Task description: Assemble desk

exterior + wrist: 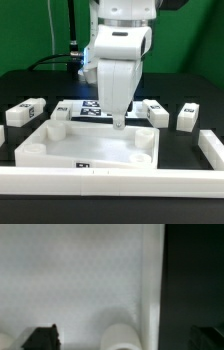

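Note:
The desk's white tray-like tabletop [85, 150] lies flat in the middle of the black table, with round sockets in its corners. Several white tagged legs lie behind it: two toward the exterior view's left [26, 111] [62, 108] and two toward its right [152, 113] [187, 117]. My gripper [118, 121] points straight down at the tabletop's far rim and is open, holding nothing. In the wrist view the gripper [125, 338] straddles the raised rim [151, 274]: one fingertip [42, 337] is over the tray floor, the other over the black table. A round socket [124, 336] sits between them.
The marker board [93, 105] lies behind the tabletop, under the arm. A long white border bar [110, 181] runs along the front, and another [212, 150] runs along the exterior view's right. A green backdrop and cables are behind.

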Robot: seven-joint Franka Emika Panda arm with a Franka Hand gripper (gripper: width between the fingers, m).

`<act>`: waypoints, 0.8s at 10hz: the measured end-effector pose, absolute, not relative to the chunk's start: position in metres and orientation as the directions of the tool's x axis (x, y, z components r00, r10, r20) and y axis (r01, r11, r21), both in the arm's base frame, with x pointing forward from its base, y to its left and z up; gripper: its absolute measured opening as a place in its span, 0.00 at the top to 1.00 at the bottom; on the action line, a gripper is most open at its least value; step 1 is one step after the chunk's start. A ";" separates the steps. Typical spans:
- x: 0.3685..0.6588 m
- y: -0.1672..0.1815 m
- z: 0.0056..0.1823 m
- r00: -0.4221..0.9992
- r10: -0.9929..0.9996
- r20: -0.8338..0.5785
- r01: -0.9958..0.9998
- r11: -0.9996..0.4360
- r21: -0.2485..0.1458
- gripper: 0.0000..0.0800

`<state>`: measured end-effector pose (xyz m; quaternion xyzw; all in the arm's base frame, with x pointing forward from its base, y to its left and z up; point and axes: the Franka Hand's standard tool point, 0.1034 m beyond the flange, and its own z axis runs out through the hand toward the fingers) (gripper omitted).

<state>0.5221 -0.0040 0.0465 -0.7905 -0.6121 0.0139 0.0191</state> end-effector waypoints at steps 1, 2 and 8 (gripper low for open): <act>0.522 -0.003 0.041 0.251 0.968 0.005 0.967 -0.250 -0.043 0.19; 0.519 -0.004 0.034 0.252 0.968 0.004 0.966 -0.252 -0.055 0.19; 0.508 -0.004 0.011 0.261 0.965 0.000 0.962 -0.259 -0.090 0.58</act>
